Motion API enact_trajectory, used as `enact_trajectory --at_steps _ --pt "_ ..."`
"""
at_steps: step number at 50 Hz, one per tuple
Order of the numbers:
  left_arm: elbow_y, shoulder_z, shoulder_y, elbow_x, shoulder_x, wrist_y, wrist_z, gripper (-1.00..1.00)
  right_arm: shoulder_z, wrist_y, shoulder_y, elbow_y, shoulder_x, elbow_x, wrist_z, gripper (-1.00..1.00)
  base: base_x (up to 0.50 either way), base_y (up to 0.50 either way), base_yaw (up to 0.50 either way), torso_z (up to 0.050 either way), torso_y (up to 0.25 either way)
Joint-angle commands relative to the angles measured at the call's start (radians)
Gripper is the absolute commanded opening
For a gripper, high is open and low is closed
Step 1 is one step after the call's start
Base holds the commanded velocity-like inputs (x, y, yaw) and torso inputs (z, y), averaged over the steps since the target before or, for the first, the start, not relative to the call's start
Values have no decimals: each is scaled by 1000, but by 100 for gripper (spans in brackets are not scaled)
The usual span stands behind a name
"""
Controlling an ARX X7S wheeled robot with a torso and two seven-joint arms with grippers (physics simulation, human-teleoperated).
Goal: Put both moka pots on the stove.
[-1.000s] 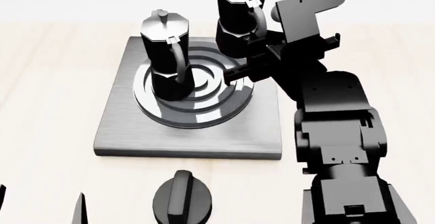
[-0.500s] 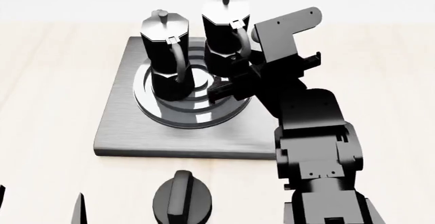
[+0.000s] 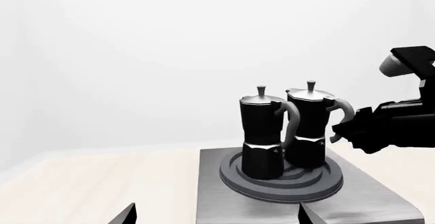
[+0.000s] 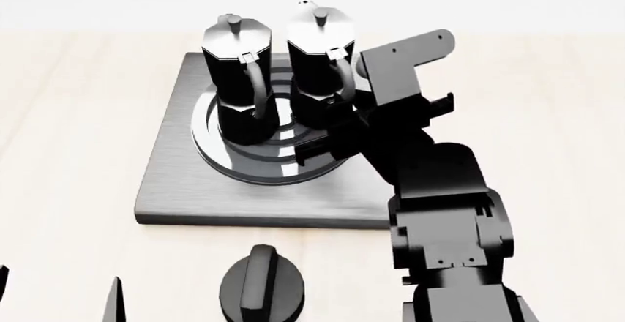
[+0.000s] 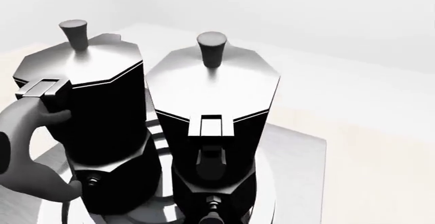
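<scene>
Two black moka pots stand side by side on the round burner point(image 4: 259, 162) of the grey stove point(image 4: 186, 194). The first pot point(image 4: 237, 73) stands free on the left. My right gripper point(image 4: 337, 117) is shut on the curved handle of the second pot point(image 4: 317, 47), whose base is down at the burner rings. In the left wrist view both the first pot point(image 3: 262, 132) and the second pot point(image 3: 309, 124) show, with the right gripper point(image 3: 343, 128) at the handle. In the right wrist view the held pot point(image 5: 211, 102) is in the middle and the other pot point(image 5: 88, 96) beside it. My left gripper point(image 4: 58, 300) is open and empty.
A squat black dial knob point(image 4: 262, 289) sits on the pale wooden table in front of the stove's near edge. My right arm point(image 4: 444, 212) reaches over the stove's right side. The left gripper's fingertips point(image 3: 129, 216) hang low in front of the stove point(image 3: 217, 193).
My right gripper has carried the second pot leftward and down from the stove's far right corner onto the burner, beside the first pot. The left gripper has not moved.
</scene>
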Motion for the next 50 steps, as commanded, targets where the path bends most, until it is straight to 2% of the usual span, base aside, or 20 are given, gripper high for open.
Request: enact_trajectory --at_steps 1,10,11,26,35,36,39,41,43,47,50 --pt "-4 2 0 -1 0 5 -1 100 16 0 -9 0 -5 6 -3 -100 0 0 0 0 0" --pt "2 2 3 -2 -3 5 -4 100 16 -5 -10 0 -5 8 3 -100 0 0 0 0 0" --pt "1 3 2 -2 -3 3 -5 100 15 -10 -12 0 -4 7 2 100 0 0 0 0 0" --pt "0 7 -2 -2 -3 4 -6 100 64 -81 1 0 1 29 -28 100 0 0 0 0 0" --pt "2 10 -1 -1 -5 3 -8 100 86 -261 -6 -14 -20 66 -34 100 0 0 0 0 0" --pt "2 10 -1 -2 -5 4 -8 100 83 -249 -24 -52 -20 77 -30 100 0 0 0 0 0" --pt "2 12 -2 0 -5 3 -9 100 82 -80 -185 -439 -8 106 23 100 0 0 0 0 0" --pt "1 14 -4 0 -4 2 -8 100 82 -2 -236 -571 -3 128 33 100 0 0 0 0 0" --pt "3 17 -4 2 -4 0 -8 100 76 -65 -312 -697 -1 101 99 100 0 0 0 0 0" --pt "3 19 -4 3 -4 -1 -8 100 82 10 -455 -972 -4 143 151 100 0 0 0 0 0" --pt "5 19 -3 3 -5 0 -9 100 61 -29 -515 -1043 2 119 197 100 0 0 0 0 0"
